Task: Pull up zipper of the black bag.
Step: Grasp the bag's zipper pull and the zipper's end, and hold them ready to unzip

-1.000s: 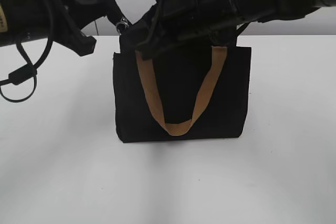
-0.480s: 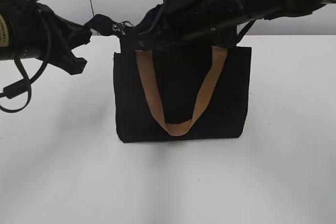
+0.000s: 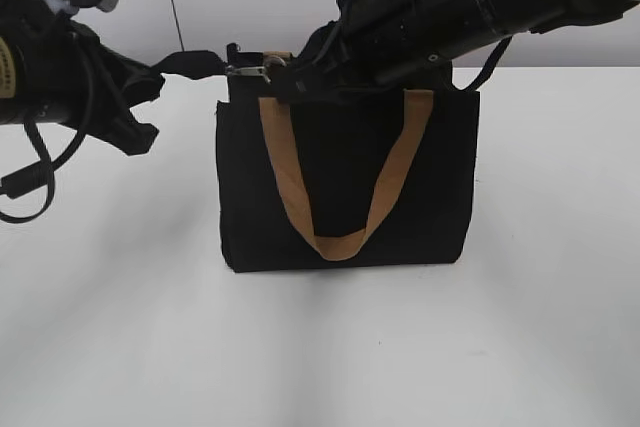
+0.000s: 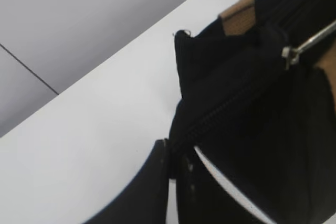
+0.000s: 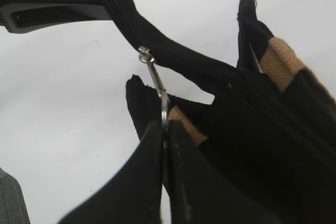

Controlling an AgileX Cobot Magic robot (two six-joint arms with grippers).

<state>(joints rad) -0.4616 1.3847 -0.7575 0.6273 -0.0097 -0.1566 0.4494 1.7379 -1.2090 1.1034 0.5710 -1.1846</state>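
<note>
I work in what looks like a lab: a plain white counter [image 3: 120, 327] and a bare grey panelled wall [image 4: 79, 19].

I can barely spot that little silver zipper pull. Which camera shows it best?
The right wrist view: the silver pull tab sits centred, pinched by the right pincer. The exterior view shows it tiny; the left wrist view catches only part at the frame's edge.

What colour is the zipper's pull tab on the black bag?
Silver metal. The pull tab shows best in the right wrist view, pinched in the right gripper against the black bag.
</note>
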